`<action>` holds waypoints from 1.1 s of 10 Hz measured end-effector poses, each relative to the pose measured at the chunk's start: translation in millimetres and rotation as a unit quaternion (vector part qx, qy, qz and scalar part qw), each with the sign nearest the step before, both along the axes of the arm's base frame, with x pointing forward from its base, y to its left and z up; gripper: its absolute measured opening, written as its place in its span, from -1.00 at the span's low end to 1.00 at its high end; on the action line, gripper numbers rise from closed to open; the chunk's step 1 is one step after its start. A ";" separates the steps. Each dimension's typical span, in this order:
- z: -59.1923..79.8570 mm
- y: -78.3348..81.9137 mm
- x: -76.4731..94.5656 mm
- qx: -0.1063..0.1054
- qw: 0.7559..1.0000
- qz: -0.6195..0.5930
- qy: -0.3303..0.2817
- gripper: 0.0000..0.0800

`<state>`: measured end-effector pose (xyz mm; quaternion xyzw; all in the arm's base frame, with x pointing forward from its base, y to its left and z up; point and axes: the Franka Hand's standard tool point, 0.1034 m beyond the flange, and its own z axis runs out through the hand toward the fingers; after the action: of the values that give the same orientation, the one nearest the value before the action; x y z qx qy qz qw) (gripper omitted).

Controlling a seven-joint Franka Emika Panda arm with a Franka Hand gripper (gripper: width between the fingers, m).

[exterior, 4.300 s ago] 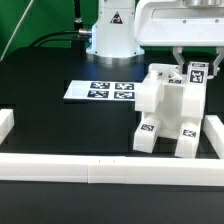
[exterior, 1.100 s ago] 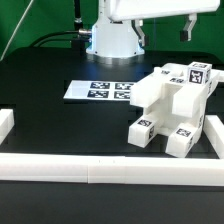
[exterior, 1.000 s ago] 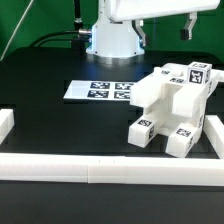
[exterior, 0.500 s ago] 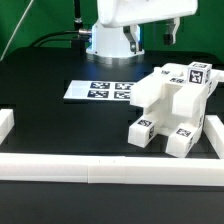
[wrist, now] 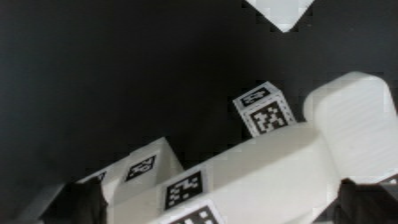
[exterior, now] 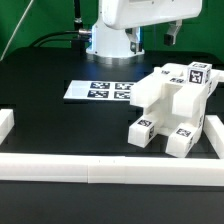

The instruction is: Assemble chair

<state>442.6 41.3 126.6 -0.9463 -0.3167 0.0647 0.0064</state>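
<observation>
Black tabletop (exterior: 60, 125), white chair (exterior: 172, 105) well below the empty end effector (exterior: 152, 38), its fingers (exterior: 172, 34) apart.

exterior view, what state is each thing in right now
chunky matte white plastic chair with tags: joined in one block, resting tilted on the black table, not held
claw: open, empty, up clear of the chair
thin flat white marker board: lying flat on the table
long white border bar: lying flat at the table's front
</observation>
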 end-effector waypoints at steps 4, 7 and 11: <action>-3.9 -1.2 0.7 -0.005 1.000 0.015 0.013 0.62; -17.1 -6.6 -7.9 0.010 0.999 0.048 -0.023 0.62; -21.4 -7.9 -11.7 0.009 0.998 0.053 -0.027 0.62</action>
<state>430.9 33.3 105.2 -0.9294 -0.3673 0.0366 0.0034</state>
